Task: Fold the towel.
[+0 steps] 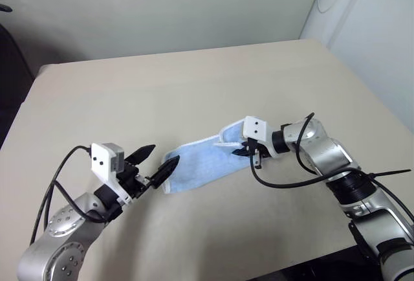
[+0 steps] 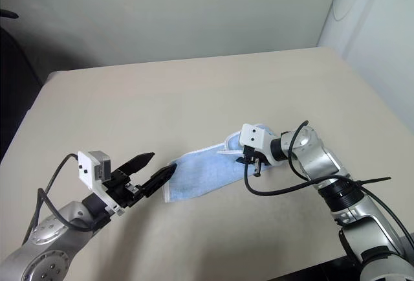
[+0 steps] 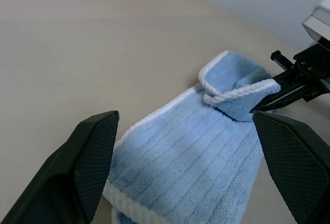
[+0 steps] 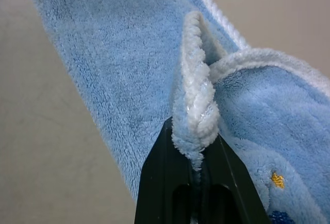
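On the table (image 1: 194,80), right fingers (image 4: 192,168) pinching the towel (image 1: 204,164) edge, arm bent inward, left fingers (image 3: 87,157) spread wide, level.

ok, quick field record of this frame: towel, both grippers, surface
towel: light blue terry, whitish edging, lying on the table, its right end lifted and curled over
right gripper: shut on the towel's white edging at the lifted end
left gripper: open, level, fingers above the table just left of the towel's near-left end, not closed on it
table: beige top
fold state: partway, lifted end not yet laid down
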